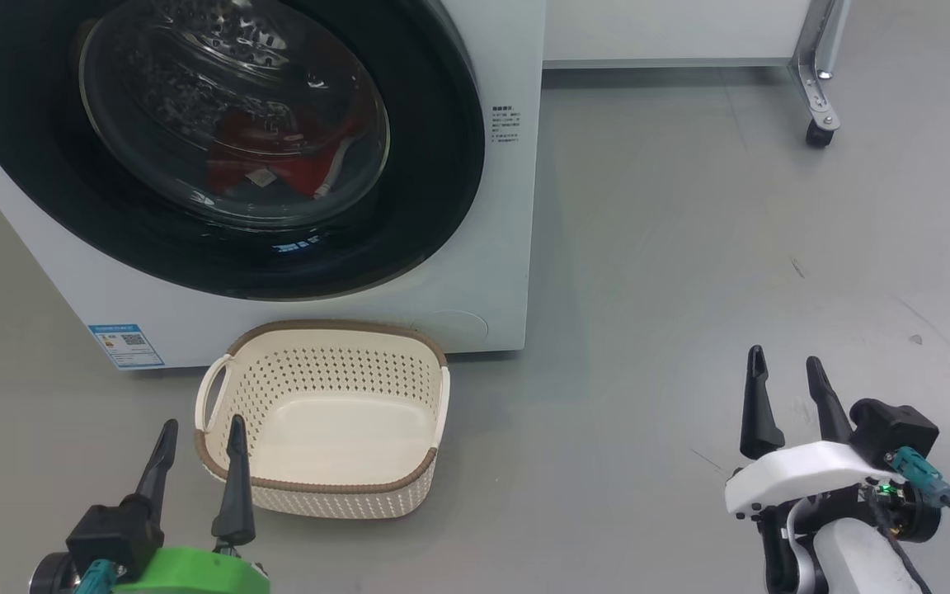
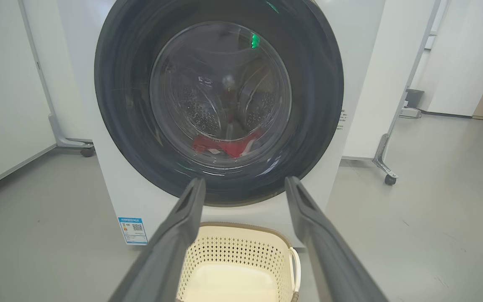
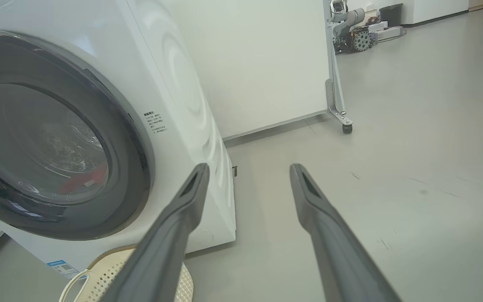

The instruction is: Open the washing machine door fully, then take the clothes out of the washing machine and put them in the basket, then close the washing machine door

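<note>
Nearest the robot, both grippers hang low over the floor, well apart from each other. The left gripper (image 1: 203, 425), on a green wrist mount, has its two dark fingers spread wide and holds nothing. In the head view one finger crosses the near left corner of the basket (image 1: 335, 327). The right gripper (image 1: 785, 356), on a white mount with a dark cable trailing off, is spread just as wide and also holds nothing. It is over bare floor, well to the right of the basket.

The floor (image 1: 689, 247) is smooth matte grey, with a few faint scuffs and dark specks on the right side.

The basket sits on it just in front of the washing machine (image 1: 491, 272), below the door, its pale bottom bare. A blue label (image 1: 125, 345) is stuck at the machine's lower left corner. The washing machine door (image 1: 425, 165) is closed flat against the front. The clothes (image 1: 277, 165) lie inside, a red heap with a white tag seen through the glass, low in the drum.

Behind the machine to the right stands a white partition panel (image 1: 665, 29) on a metal leg with a black castor (image 1: 819, 132). Farther back, the right wrist view shows some equipment and cables (image 3: 350, 37) on the floor by a white wall.
</note>
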Controlling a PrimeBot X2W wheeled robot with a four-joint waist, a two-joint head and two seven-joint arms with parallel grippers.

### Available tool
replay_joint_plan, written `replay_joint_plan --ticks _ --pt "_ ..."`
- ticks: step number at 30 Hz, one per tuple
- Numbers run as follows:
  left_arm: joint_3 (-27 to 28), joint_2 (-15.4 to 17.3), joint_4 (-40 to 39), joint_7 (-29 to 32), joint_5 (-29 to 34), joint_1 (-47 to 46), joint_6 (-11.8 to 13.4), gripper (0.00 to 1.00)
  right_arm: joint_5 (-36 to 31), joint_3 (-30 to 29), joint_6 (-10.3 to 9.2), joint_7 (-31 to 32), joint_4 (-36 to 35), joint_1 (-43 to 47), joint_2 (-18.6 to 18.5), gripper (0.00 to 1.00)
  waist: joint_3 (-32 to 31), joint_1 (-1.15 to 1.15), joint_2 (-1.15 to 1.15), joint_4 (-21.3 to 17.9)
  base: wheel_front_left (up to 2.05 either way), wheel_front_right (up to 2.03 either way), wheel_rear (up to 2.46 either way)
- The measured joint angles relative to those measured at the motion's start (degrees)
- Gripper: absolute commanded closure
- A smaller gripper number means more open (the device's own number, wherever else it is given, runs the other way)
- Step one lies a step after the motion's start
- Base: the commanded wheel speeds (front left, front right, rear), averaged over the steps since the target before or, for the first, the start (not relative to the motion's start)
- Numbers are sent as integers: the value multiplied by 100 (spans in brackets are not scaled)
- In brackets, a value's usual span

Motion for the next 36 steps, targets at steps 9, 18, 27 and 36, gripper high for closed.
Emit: replay_joint_plan --ticks 9,18,27,36 --pt "-114 -1 224 -4 0 1 67 0 -527 222 -29 0 267 -4 -112 0 15 0 0 -21 0 0 0" --pt "-190 -1 364 -4 -1 0 121 0 -566 212 -69 0 383 -9 -97 0 -5 0 0 -49 0 0 0" --pt "-219 -1 411 -4 -9 -1 148 0 -566 162 -71 0 437 -16 -85 0 -24 0 0 -63 0 0 0" --pt "-254 -1 423 -4 -10 -2 175 0 -566 152 -71 0 454 -65 -67 0 -23 0 0 -58 0 0 0"
